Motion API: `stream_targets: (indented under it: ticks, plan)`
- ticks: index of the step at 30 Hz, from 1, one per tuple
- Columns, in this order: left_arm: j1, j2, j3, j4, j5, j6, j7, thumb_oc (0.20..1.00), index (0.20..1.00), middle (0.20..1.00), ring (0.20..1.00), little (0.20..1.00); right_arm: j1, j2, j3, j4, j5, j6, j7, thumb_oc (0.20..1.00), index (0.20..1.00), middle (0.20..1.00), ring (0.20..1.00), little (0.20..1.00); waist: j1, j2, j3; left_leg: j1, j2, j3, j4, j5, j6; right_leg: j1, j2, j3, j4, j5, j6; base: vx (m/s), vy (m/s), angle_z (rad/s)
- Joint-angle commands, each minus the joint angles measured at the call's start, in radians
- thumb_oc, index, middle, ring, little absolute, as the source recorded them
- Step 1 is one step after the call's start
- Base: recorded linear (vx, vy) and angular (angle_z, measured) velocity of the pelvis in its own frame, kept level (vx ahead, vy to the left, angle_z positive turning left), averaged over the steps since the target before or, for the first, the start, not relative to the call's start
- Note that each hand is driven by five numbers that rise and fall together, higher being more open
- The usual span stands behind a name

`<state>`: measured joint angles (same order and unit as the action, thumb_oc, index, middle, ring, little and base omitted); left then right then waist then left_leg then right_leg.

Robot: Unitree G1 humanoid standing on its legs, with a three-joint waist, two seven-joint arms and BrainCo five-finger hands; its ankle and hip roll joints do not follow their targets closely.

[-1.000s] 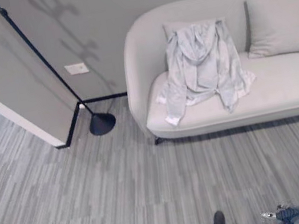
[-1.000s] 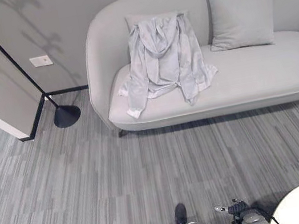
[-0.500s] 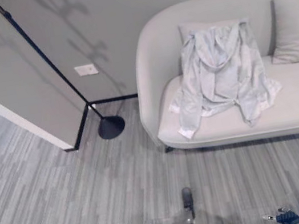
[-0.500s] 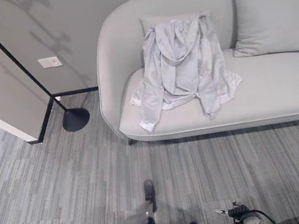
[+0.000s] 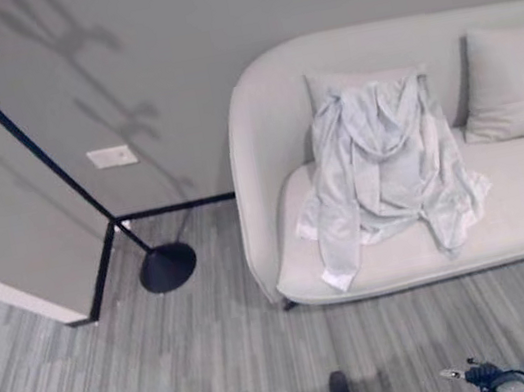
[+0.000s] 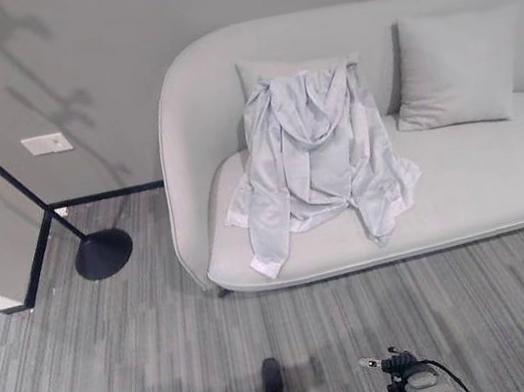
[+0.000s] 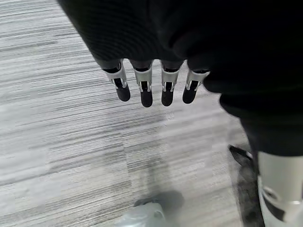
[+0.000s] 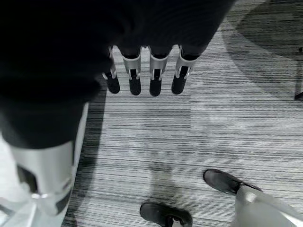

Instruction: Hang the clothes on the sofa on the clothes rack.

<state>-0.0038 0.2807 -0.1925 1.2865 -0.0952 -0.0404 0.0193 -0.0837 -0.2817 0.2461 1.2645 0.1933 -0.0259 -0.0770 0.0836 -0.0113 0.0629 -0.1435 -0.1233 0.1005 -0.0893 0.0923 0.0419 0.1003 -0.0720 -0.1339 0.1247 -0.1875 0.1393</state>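
A pale grey hooded jacket [image 6: 313, 158] lies draped over the left end of a light grey sofa [image 6: 489, 186], its hood against a cushion [image 5: 329, 88] at the backrest and its sleeves spread down across the seat, one cuff reaching near the seat's front edge. A second cushion [image 6: 456, 68] leans on the backrest further to the right, apart from the jacket. The sofa stands against a grey wall [image 5: 209, 12].

To the left of the sofa, a black clothes rack pole [image 5: 25, 146] slants up from a round black base [image 5: 167, 267] resting on the floor by the wall. A white wall plate [image 5: 112, 156] sits on the wall between the pole and the sofa. A black baseboard strip runs along the foot of the wall, and a lighter wall corner juts out at the far left.

Striped grey carpet [image 6: 114, 334] stretches between me and the sofa.

My left hand [image 7: 151, 71] hangs low at my side over the carpet, its fingers [image 7: 146, 93] straight and released, grasping nothing. My right hand [image 8: 147, 66] hangs likewise over the carpet, fingers [image 8: 156, 82] straight and empty. Both hands are well apart from the jacket, which lies untouched on the sofa.
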Motion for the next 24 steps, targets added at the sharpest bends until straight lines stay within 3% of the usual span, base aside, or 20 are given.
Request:
stream_targets:
  ticks: [1,3,4,5,6,7,11,14,17,20,24]
  plan:
    - [-0.03,0.015,-0.006,-0.002,0.002,0.005,0.004,1.0,1.0,1.0,1.0,1.0,-0.025,-0.053,0.012,-0.067,-0.046,-0.004,0.003,1.0,1.0,1.0,1.0,1.0,-0.001,0.057,0.061,0.02,0.07,-0.041,0.041,-0.039,-0.025,-0.149,-0.041,-0.066,0.266,0.142,0.052,-0.01,0.131,-0.1]
    - [-0.029,0.019,-0.009,0.0,0.003,0.008,0.007,1.0,1.0,1.0,1.0,1.0,-0.024,-0.05,0.013,-0.077,-0.043,-0.008,-0.001,1.0,1.0,1.0,1.0,1.0,-0.008,0.077,0.071,0.037,0.088,-0.047,0.046,-0.048,-0.022,-0.2,-0.067,-0.092,0.393,0.148,0.031,0.09,0.063,0.04]
    - [-0.028,0.024,0.002,-0.003,-0.005,0.006,0.009,1.0,1.0,1.0,1.0,1.0,-0.019,-0.042,0.008,-0.087,-0.038,-0.01,-0.008,1.0,1.0,1.0,1.0,1.0,0.01,0.083,0.067,0.051,0.11,-0.049,0.052,-0.066,-0.031,-0.195,-0.146,-0.159,0.354,0.143,0.008,0.14,-0.025,0.21]
    - [-0.028,0.024,0.002,-0.003,-0.005,0.006,0.009,1.0,1.0,1.0,1.0,1.0,-0.019,-0.042,0.008,-0.087,-0.038,-0.01,-0.008,1.0,1.0,1.0,1.0,1.0,0.006,0.082,0.07,0.055,0.109,-0.052,0.052,-0.066,-0.032,-0.189,-0.148,-0.162,0.354,0.141,0.008,0.21,-0.192,0.12]
    - [-0.036,0.026,0.005,-0.001,-0.01,-0.002,0.016,1.0,1.0,1.0,1.0,1.0,-0.023,-0.039,-0.003,-0.096,-0.033,-0.011,-0.008,1.0,1.0,1.0,1.0,1.0,0.018,0.075,0.072,0.062,0.129,-0.058,0.058,-0.085,-0.051,-0.17,-0.218,-0.217,0.209,0.153,0.013,0.14,-0.216,0.12]
    - [-0.04,0.026,0.004,0.004,-0.01,-0.005,0.02,1.0,1.0,1.0,1.0,1.0,-0.029,-0.039,-0.005,-0.098,-0.032,-0.01,-0.006,1.0,1.0,1.0,1.0,1.0,0.018,0.067,0.068,0.057,0.132,-0.062,0.061,-0.09,-0.057,-0.179,-0.24,-0.22,0.134,0.187,0.028,0.18,-0.296,0.2]
    - [-0.054,0.021,0.004,0.018,-0.006,-0.013,0.036,1.0,1.0,1.0,1.0,1.0,-0.047,-0.041,-0.01,-0.098,-0.026,-0.004,-0.007,1.0,1.0,1.0,1.0,1.0,-0.013,0.052,0.088,0.099,0.156,-0.095,0.04,-0.111,-0.093,-0.274,-0.269,-0.121,-0.117,0.337,0.106,0.13,-0.232,-0.05]
    - [-0.058,0.017,0.008,0.028,-0.002,-0.013,0.041,1.0,1.0,1.0,1.0,1.0,-0.045,-0.04,-0.01,-0.091,-0.037,0.001,-0.006,1.0,1.0,1.0,1.0,1.0,-0.026,0.059,0.097,0.151,0.191,-0.114,0.014,-0.118,-0.117,-0.306,-0.279,-0.115,-0.174,0.381,0.123,0.18,-0.245,0.56]
    - [-0.065,0.023,0.008,0.033,0.0,-0.015,0.044,1.0,1.0,1.0,1.0,1.0,-0.035,-0.042,-0.009,-0.084,-0.048,0.003,-0.005,1.0,1.0,1.0,1.0,1.0,-0.036,0.044,0.109,0.208,0.236,-0.128,0.002,-0.138,-0.159,-0.319,-0.285,-0.118,-0.206,0.446,0.123,0.25,-0.473,0.24]
    - [-0.082,0.024,-0.007,0.022,0.01,-0.02,0.048,1.0,1.0,1.0,1.0,1.0,-0.018,-0.042,-0.014,-0.077,-0.055,0.006,-0.003,1.0,1.0,1.0,1.0,1.0,-0.049,0.003,0.097,0.235,0.276,-0.135,0.002,-0.156,-0.203,-0.267,-0.267,-0.096,-0.196,0.424,0.123,0.23,-0.603,0.38]
    - [-0.084,0.0,-0.012,0.02,-0.022,-0.024,0.043,1.0,1.0,1.0,1.0,1.0,-0.016,-0.055,-0.015,-0.064,-0.052,0.006,-0.007,1.0,1.0,1.0,1.0,1.0,-0.059,0.014,0.086,0.234,0.356,-0.133,0.002,-0.124,-0.236,-0.262,-0.229,-0.105,-0.124,0.365,0.123,0.12,-0.423,0.55]
